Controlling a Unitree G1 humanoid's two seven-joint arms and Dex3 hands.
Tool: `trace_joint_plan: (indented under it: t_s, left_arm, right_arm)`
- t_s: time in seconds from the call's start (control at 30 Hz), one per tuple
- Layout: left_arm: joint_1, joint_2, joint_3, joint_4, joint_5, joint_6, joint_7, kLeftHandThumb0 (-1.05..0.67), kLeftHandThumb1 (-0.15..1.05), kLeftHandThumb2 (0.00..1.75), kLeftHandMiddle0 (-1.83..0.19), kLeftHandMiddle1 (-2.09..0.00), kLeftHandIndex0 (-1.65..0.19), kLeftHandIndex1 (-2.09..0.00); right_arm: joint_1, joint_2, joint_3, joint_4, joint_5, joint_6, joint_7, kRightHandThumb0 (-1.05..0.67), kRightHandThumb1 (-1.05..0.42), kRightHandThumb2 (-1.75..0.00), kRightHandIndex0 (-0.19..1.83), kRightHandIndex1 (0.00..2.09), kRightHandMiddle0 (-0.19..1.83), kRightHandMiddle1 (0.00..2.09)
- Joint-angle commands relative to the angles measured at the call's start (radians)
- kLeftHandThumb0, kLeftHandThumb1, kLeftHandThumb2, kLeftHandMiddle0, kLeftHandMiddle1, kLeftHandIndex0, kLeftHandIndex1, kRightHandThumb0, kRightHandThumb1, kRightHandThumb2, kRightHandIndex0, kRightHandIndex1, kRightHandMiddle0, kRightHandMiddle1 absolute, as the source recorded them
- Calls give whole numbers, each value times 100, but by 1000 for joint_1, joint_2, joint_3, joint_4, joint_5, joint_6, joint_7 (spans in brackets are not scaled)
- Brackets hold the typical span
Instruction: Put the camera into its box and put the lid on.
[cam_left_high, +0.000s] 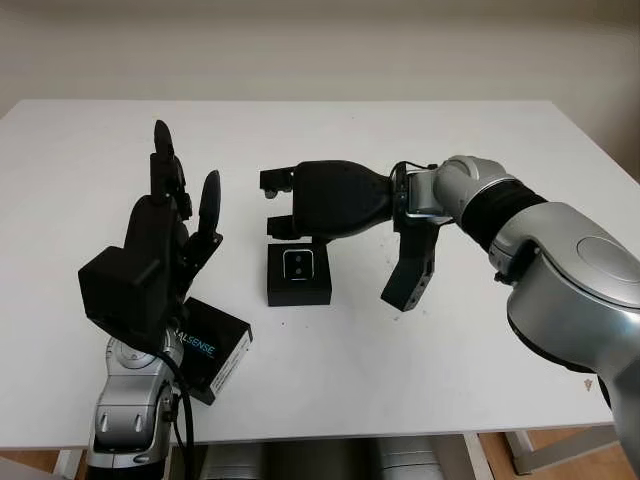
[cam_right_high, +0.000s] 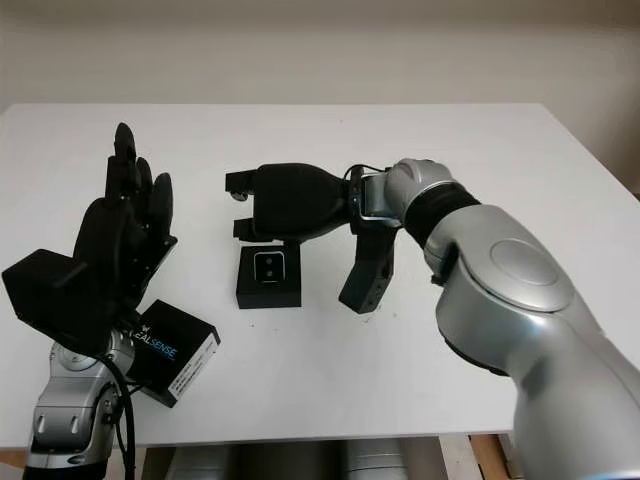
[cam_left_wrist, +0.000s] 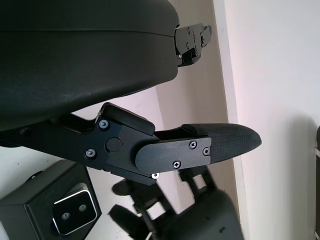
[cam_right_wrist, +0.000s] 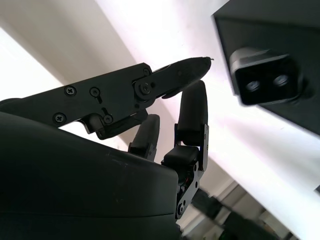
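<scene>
A small black box (cam_left_high: 299, 288) stands open at the middle of the white table, and the silver camera (cam_left_high: 299, 265) lies inside it, lenses up. My right hand (cam_left_high: 335, 235) hovers open just behind and above the box, holding nothing, its wrist camera mount hanging down to the box's right. The black lid (cam_left_high: 215, 355), printed REALSENSE, lies flat at the near left. My left hand (cam_left_high: 185, 190) is raised open above the lid, fingers pointing up, touching nothing. The right wrist view shows the camera (cam_right_wrist: 267, 75) in its box (cam_right_wrist: 270, 20) beyond my fingers (cam_right_wrist: 192, 110). The left wrist view also shows the camera (cam_left_wrist: 75, 215).
The white table (cam_left_high: 420, 380) spreads bare around the box and lid. Its near edge runs just below the lid, and a pale wall stands behind the far edge.
</scene>
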Motion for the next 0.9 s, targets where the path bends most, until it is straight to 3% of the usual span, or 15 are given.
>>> trace_joint_plan:
  t_s: [0.0, 0.23, 0.37, 0.43, 0.47, 0.63, 0.87]
  left_arm:
    - [-11, 2, 5, -8, -5, -1, -2, -78, 105, 54, 19, 0, 19, 0]
    - [-12, 3, 3, 6, 4, -28, 1, -75, 105, 56, 19, 0, 19, 0]
    - [-10, 9, 1, 7, 8, -33, -6, -74, 105, 58, 19, 0, 19, 0]
    - [-13, 3, 2, 7, 5, -31, 0, -74, 105, 57, 19, 0, 19, 0]
    - [-13, 0, 3, 5, 1, -26, 1, -73, 105, 56, 19, 0, 19, 0]
    - [-12, 4, 1, 2, 4, -25, 1, -76, 105, 55, 19, 0, 19, 0]
    - [-13, 9, 1, 4, 6, -27, 1, -76, 105, 56, 19, 0, 19, 0]
  right_arm:
    - [-27, -16, -23, 8, 20, -17, -6, -45, -92, -5, 14, 137, 55, 130]
    - [-26, -28, -65, 10, 65, -44, 14, -51, -94, -6, 14, 133, 51, 127]
    - [-38, -41, -58, -9, 52, -63, 36, -65, -91, -5, 6, 112, 27, 116]
    - [-37, -44, -50, -22, 38, -63, 32, -66, -89, -5, 15, 76, 20, 109]
    - [-34, -44, -43, -29, 25, -55, 20, -64, -88, -5, 19, 69, 18, 103]
    - [-26, -41, 5, -49, -51, -13, -35, -48, -88, -5, 17, 53, 11, 67]
    - [-27, -49, 47, -80, -112, -2, -57, -59, -87, -5, 20, 25, 13, 45]
